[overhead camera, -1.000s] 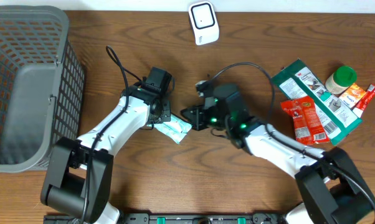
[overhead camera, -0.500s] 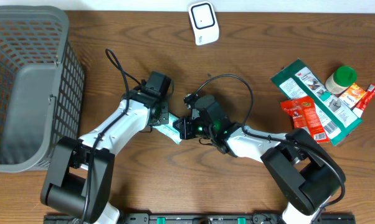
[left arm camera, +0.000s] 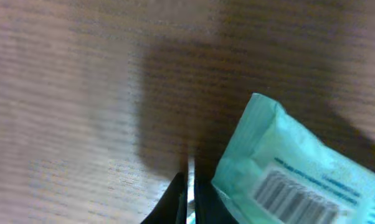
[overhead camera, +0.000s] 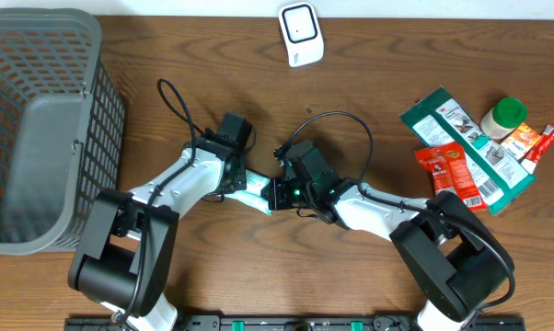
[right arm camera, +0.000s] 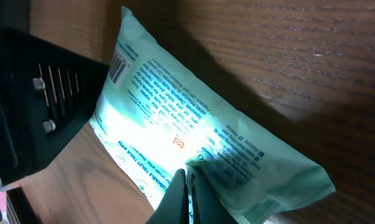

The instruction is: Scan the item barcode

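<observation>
Mid-table: teal pouch (right arm camera: pixel 187 118) | left gripper (left arm camera: pixel 187 200) pinched on its corner | right gripper (right arm camera: pixel 187 186) jaws together at opposite edge | mesh basket (overhead camera: pixel 104 64) well apart

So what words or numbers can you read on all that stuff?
Little text here can be read well enough to quote.
teal packet: barcode and rows of blue print, mostly too blurred to read, but "TOILET" is legible.
green package: print and barcode, too small.
red packet: print too small.
white scanner: no words visible.
</observation>
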